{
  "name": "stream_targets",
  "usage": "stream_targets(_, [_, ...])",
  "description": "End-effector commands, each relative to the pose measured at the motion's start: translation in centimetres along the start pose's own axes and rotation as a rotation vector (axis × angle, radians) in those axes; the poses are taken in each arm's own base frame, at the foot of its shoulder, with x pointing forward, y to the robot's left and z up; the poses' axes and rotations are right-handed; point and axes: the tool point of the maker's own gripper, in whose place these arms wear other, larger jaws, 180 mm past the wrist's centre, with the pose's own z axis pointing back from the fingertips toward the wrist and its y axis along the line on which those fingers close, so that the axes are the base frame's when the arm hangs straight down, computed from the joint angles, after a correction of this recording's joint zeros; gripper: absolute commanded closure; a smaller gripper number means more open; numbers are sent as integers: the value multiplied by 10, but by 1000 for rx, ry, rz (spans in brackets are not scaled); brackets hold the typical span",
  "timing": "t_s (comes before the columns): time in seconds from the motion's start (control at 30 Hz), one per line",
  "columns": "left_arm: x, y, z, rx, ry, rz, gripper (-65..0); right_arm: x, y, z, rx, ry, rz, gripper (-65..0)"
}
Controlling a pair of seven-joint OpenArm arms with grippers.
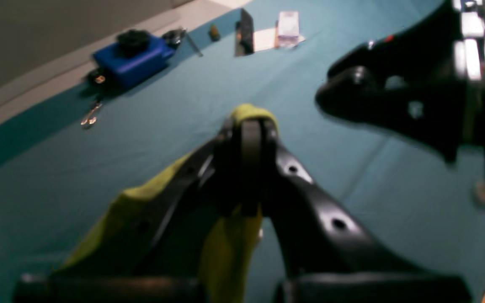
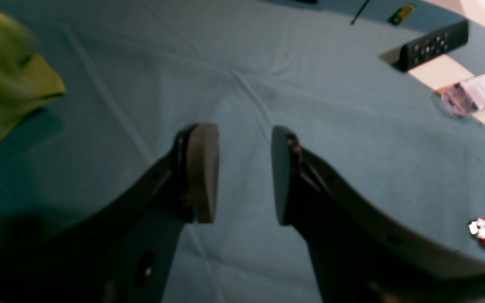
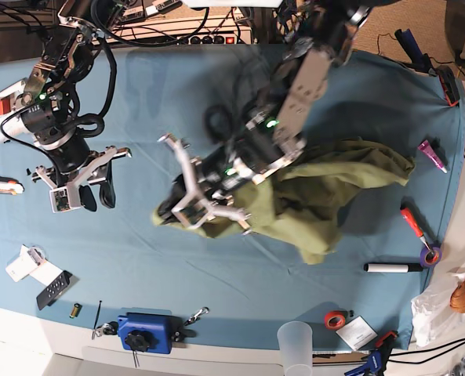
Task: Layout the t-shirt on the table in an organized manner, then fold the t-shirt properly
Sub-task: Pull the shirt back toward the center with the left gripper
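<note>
Step in hand: laying out, not yet folding. The t-shirt (image 3: 318, 196) is a crumpled heap on the table (image 3: 138, 235), no sleeve or hem spread flat.

Near, left wrist view: left tool (image 1: 249, 126) pressed together, pinching a fold of the t-shirt (image 1: 225, 248); a tuft of green cloth pokes out past the tips. Cloth hangs down from the grip toward the camera.

Base view: left arm reaches across the middle of the table, forearm slanting over the t-shirt, left tool (image 3: 187, 205) at the heap's edge nearest the right arm, with a corner of fabric drawn out there.

Right tool (image 2: 242, 172) spread, nothing between the pads, hovering over bare table; the t-shirt (image 2: 6, 71) sits off to one side, apart from it. In the base view the right tool (image 3: 91, 196) hangs well apart from the t-shirt.

Judgement: next move calls for the left tool to open and let the t-shirt fall onto the table.
</note>
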Motion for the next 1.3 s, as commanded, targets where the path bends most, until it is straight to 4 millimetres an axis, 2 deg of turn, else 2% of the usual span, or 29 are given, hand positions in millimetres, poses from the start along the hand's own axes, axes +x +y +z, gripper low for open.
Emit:
stream_targets(0.0, [28,-5,-8,-17,-81,3,0,16,-7,4,-15,-50,28,-215])
stream_targets(0.1, [35,-10,-23,-47,-84,-24,0,15,-20,7,-53,-32,60,-215])
stream_targets(0.23, [38,-18,-35,-61,-62,-99,0,14,-47,17,-135,-29,41,-215])
stream_targets(0.33, [39,-24,-37,-71,-56,-133,0,13,-66,28,-190,-42,11,-215])
stream_targets(0.43, [37,-27,-37,-92,-48,-145,-8,15,-73,35,-195,-69,-24,-215])
stream_targets(0.53, [35,-29,-36,-102,-38,-148,-235,16,-69,35,-172,-73,-19,-215])
stream_targets(0.6, [30,-24,-37,-77,-8,-136,-315,16,-67,34,-161,-74,-14,-215])
stream_targets(0.8, [23,-7,-31,21,84,-119,-320,16,-67,34,-161,-75,-13,-215])
stream_targets(0.9, [25,6,-22,93,135,-193,-320,14,-62,34,-134,-62,6,-215])
stream_targets(1.03, [30,32,-5,170,146,-213,-320,14,-38,31,-9,-68,12,-215])
stream_targets(1.1, [24,57,6,240,164,-188,-320,12,-26,29,33,-63,23,-215])
stream_targets(1.27, [-8,123,43,381,239,-119,-320,5,12,15,151,-25,62,-215])
